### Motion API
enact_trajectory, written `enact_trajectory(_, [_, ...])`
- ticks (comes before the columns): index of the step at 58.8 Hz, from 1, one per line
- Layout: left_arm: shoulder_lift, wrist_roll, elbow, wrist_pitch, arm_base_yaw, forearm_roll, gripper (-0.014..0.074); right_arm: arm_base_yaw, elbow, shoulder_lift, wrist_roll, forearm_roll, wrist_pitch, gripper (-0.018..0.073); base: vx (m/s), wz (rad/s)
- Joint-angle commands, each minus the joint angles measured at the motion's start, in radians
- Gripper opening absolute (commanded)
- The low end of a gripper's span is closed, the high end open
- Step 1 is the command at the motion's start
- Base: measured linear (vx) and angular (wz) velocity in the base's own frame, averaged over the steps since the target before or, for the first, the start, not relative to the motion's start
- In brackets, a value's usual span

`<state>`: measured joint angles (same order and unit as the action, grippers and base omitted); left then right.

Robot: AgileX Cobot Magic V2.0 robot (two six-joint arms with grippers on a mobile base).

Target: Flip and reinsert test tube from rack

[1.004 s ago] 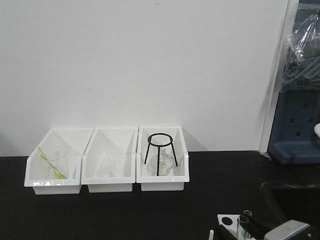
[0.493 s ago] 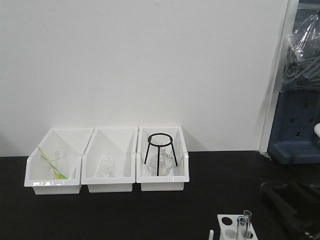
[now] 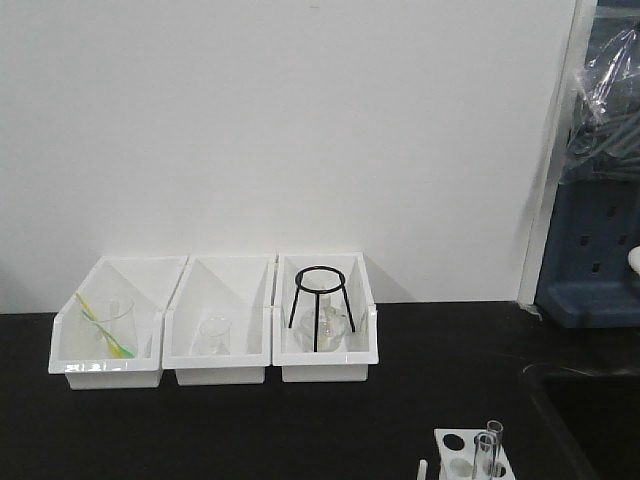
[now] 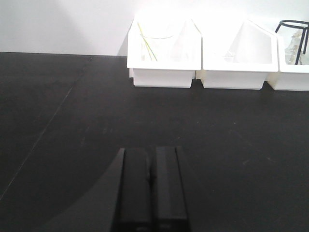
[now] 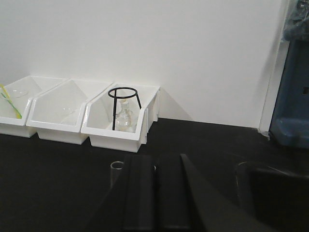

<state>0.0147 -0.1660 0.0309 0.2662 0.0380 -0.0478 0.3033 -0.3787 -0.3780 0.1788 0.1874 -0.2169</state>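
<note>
Standing upright in your rack (image 3: 470, 455), the test tube (image 3: 488, 448) is untouched; left pincer (image 4: 150, 186) and right pincer (image 5: 155, 195) both pressed together.

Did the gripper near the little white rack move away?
Yes. Earlier it sat at the front view's bottom right, beside the rack and test tube; now it has left that view, withdrawn to the right.

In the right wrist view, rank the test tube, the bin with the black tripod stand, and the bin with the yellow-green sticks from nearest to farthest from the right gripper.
From the right gripper:
1. The test tube, just left of the fingers, only its mouth showing.
2. The bin with the black tripod stand, farther back, near the wall.
3. The bin with the yellow-green sticks, far left at the picture's edge.
</note>
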Motion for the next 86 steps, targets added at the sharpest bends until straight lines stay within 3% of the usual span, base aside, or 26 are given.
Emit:
enact_trajectory(1, [0.002, 0.000, 0.002, -0.083, -0.007, 0.005, -0.0006, -0.003, -0.037, 0.005, -0.003, 0.005, 0.047, -0.0013, 0.00, 0.00])
enact_trajectory(18, [0.002, 0.000, 0.002, -0.083, -0.007, 0.005, -0.0006, -0.007, -0.016, 0.024, -0.028, 0.009, 0.057, -0.0012, 0.00, 0.00])
enact_trajectory(21, [0.002, 0.000, 0.002, -0.083, -0.007, 0.005, -0.0006, -0.041, 0.013, 0.062, -0.035, -0.015, 0.065, -0.0012, 0.00, 0.00])
enact_trajectory(29, [0.002, 0.000, 0.002, -0.083, -0.007, 0.005, -0.0006, -0.240, 0.152, 0.216, -0.035, -0.117, 0.119, -0.0012, 0.00, 0.00])
enact_trajectory(35, [0.002, 0.000, 0.002, -0.083, -0.007, 0.005, -0.0006, -0.305, 0.284, 0.333, -0.053, -0.116, 0.157, -0.0012, 0.00, 0.00])
enact_trajectory(41, [0.002, 0.000, 0.002, -0.083, -0.007, 0.005, -0.0006, -0.306, 0.418, 0.403, -0.055, -0.134, 0.243, -0.0012, 0.00, 0.00])
enact_trajectory(45, [0.004, 0.000, 0.002, -0.082, -0.007, 0.005, -0.0006, -0.302, 0.406, 0.398, -0.060, -0.139, 0.194, -0.0012, 0.00, 0.00])
enact_trajectory(86, [-0.001, 0.000, 0.002, -0.083, -0.007, 0.005, -0.0006, -0.302, 0.410, 0.400, -0.060, -0.139, 0.202, -0.0012, 0.00, 0.00])
